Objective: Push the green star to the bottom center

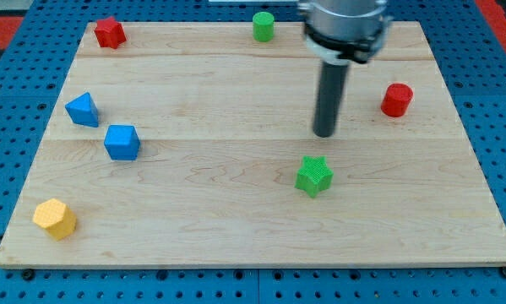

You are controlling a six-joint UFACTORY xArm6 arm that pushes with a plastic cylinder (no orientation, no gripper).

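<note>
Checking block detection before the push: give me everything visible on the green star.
The green star is a small chunky block, bright green, matte like painted wood or plastic, with blunt points and visible side walls. It lies flat on the wooden board, right of centre in the view and below the middle. Nothing touches it: my tip stands just above it in the view, slightly to the view's right, with a gap of bare board between. No other block is near.

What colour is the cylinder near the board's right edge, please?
Red, seen in the camera view.
</note>
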